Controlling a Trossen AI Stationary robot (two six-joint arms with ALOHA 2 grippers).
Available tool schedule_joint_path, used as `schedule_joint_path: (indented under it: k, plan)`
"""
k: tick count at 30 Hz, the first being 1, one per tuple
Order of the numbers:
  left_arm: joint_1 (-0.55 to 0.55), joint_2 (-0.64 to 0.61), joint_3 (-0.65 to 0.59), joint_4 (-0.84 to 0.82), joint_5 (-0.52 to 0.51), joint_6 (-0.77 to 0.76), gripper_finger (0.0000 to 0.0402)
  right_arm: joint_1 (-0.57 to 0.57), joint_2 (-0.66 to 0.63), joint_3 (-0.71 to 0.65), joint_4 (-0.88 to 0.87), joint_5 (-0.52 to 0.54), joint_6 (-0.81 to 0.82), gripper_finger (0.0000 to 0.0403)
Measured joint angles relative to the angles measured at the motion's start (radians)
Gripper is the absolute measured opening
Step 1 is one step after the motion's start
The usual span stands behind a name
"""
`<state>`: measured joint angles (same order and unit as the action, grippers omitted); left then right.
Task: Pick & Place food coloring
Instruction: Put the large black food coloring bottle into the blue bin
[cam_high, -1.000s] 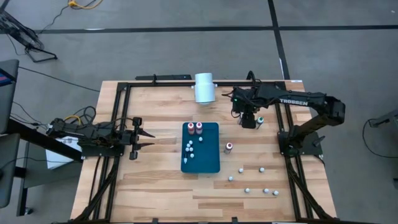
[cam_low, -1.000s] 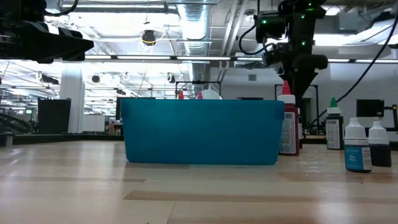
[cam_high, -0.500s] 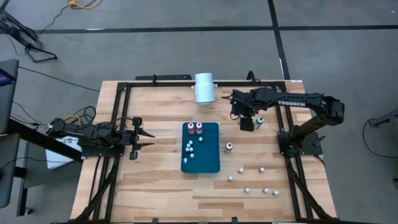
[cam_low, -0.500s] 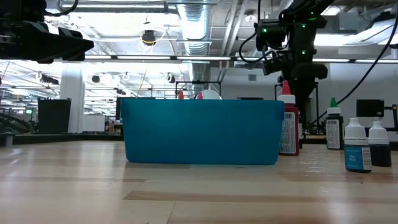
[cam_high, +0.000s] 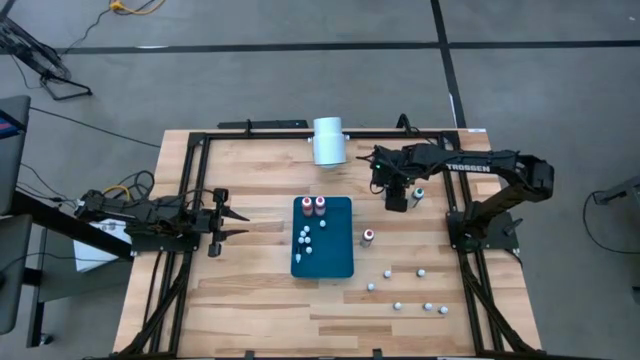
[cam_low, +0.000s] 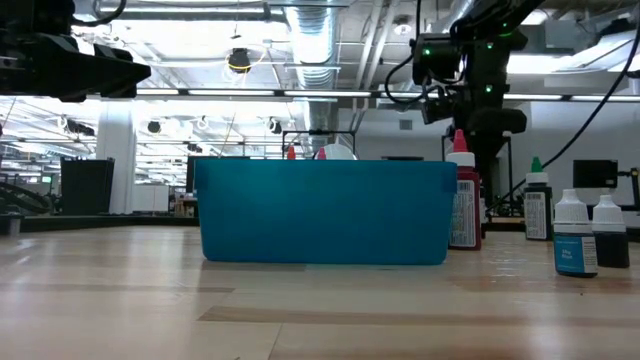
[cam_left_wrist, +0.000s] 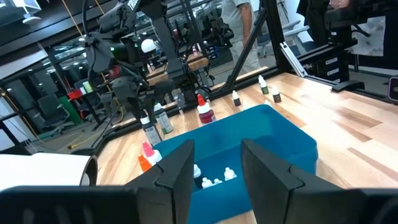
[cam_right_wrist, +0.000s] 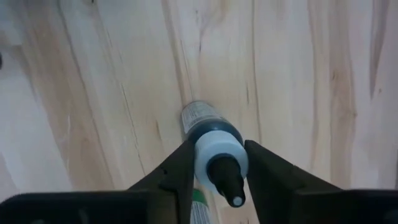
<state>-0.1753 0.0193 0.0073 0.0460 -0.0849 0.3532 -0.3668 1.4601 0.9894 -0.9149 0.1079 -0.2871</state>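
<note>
Right tool (cam_right_wrist: 213, 163) clamped around a dark-blue food coloring bottle (cam_right_wrist: 211, 134) on the table (cam_high: 250, 300), second bottle (cam_high: 419, 192) just beside, teal bin (cam_high: 323, 238) nearby, left tool (cam_left_wrist: 214, 163) idle, fingers parted.

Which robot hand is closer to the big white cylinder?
Right. The right gripper sits just beside the white cylinder; the left gripper waits farther off, across the table.

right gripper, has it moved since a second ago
Yes. In the low view the right gripper has moved down slightly, and it now has its fingers closed around a dark bottle standing on the table.
</note>
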Motion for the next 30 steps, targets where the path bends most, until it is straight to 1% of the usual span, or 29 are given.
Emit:
schedule_joint_path:
  k: [1, 4, 7, 10, 14, 20, 26, 30]
  plan:
    - [0.0, 0.0, 0.0, 0.0, 0.0, -0.004, 0.0123, 0.0, 0.0, 0.0, 0.0, 0.006, 0.0, 0.0105]
    - [0.0, 0.0, 0.0, 0.0, 0.0, -0.003, 0.0123, 0.0, 0.0, 0.0, -0.004, 0.029, 0.0, 0.0105]
    - [0.0, 0.0, 0.0, 0.0, 0.0, 0.001, 0.0123, 0.0, -0.004, 0.001, -0.01, 0.031, -0.003, 0.0105]
    - [0.0, 0.0, 0.0, 0.0, 0.0, -0.002, 0.0123, 0.006, -0.008, 0.025, -0.05, 0.042, -0.027, 0.0112]
    - [0.0, 0.0, 0.0, 0.0, 0.0, 0.005, 0.0123, 0.018, -0.008, 0.102, -0.123, 0.074, -0.028, 0.0107]
    - [0.0, 0.0, 0.0, 0.0, 0.0, 0.001, 0.0123, 0.061, -0.009, 0.258, -0.214, 0.079, -0.031, 0.0106]
    - [0.0, 0.0, 0.0, 0.0, 0.0, -0.001, 0.0123, 0.129, -0.001, 0.398, -0.235, 0.079, -0.036, 0.0111]
    - [0.0, 0.0, 0.0, 0.0, 0.0, 0.004, 0.0123, 0.177, 0.01, 0.457, -0.226, 0.078, -0.036, 0.0106]
